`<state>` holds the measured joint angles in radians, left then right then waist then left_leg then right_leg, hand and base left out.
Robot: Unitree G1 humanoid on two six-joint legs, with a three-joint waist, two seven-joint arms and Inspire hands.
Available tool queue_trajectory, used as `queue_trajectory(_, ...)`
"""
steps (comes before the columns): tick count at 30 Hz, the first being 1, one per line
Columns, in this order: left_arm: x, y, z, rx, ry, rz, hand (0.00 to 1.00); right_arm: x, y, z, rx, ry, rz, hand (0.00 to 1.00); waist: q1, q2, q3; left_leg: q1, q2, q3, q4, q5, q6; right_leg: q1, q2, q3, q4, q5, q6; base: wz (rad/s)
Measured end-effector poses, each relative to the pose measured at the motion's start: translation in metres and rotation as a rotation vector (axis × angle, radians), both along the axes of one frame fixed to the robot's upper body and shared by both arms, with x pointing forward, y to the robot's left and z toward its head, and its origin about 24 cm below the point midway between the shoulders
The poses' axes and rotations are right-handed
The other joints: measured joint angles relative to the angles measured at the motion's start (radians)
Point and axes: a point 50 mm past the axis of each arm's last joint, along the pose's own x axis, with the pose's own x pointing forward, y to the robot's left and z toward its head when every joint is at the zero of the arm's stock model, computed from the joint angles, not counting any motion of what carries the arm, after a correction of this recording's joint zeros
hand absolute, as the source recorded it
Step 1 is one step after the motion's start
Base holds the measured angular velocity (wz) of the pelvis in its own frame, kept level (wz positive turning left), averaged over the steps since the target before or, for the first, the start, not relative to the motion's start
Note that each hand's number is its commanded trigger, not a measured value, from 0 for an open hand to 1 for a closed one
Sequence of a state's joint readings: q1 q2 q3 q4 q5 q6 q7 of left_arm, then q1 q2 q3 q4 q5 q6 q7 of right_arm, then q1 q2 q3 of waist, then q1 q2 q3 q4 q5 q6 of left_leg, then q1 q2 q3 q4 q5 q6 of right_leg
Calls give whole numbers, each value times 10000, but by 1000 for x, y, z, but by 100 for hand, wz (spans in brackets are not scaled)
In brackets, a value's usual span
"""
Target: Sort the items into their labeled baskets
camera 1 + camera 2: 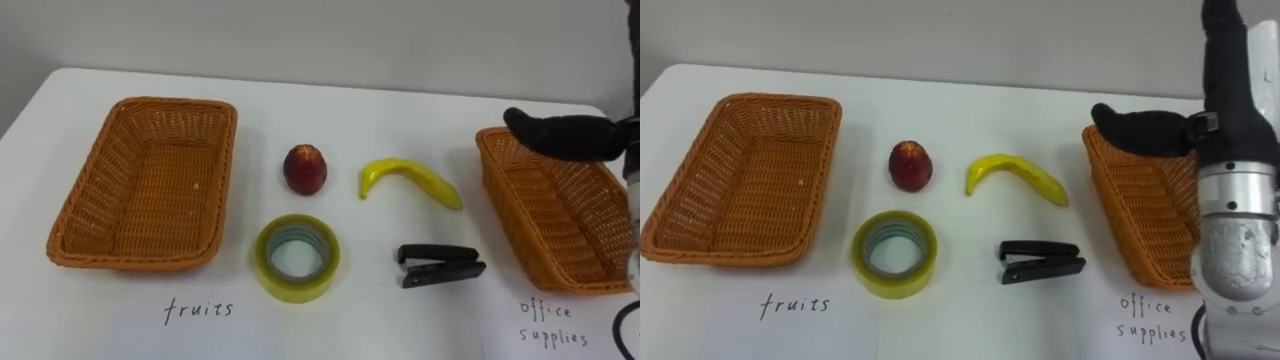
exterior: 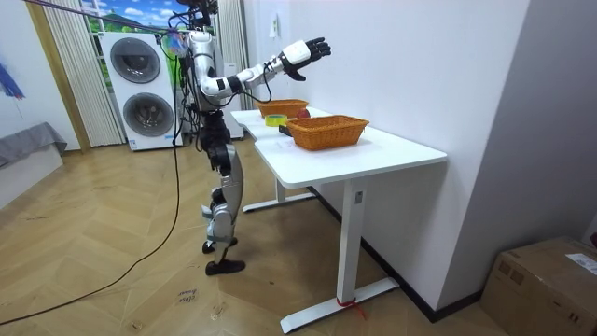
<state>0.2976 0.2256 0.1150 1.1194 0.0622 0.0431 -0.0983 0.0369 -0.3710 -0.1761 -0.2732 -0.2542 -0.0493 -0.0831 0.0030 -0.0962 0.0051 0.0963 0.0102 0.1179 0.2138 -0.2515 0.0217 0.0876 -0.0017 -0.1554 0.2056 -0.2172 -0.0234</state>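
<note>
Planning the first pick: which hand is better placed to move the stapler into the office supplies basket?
Right. The right hand is raised, open, near the office supplies basket, and the stapler lies on the table just left of that basket.

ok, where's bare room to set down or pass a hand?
Free: table strip behind apple and banana; front strip by labels; inside left basket and right basket. Crowded: centre, around tape and stapler. Right hand hovers over right basket's far corner.
</note>
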Motion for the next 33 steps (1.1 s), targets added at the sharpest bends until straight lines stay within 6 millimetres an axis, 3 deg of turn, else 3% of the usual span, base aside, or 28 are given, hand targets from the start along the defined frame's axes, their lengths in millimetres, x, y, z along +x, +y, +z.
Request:
queue_trajectory(9,0,0,0,28,68,-188,0,3,2,-12,-423,1339,598,0,41,-12,-12,-67,46,-87,10,-2,-1,9,-1,-109,-3,20,-21,2)
queue_trajectory(14,6,0,0,21,-59,-236,0,7,14,-28,-1243,3005,1679,0,42,-24,-26,-168,28,-139,75,-1,-4,20,10,-123,-3,57,-37,0)
queue_trajectory(21,6,2,0,63,-35,-251,0,8,11,-46,-1556,4624,2372,0,172,-56,-24,-141,-13,-141,91,2,-1,56,5,-104,-20,63,-30,0)
queue_trajectory(33,8,1,0,-96,-26,-462,0,6,14,-64,-1825,6267,3224,0,295,-109,60,-172,43,-234,227,0,-3,122,10,-144,-6,84,-49,0)
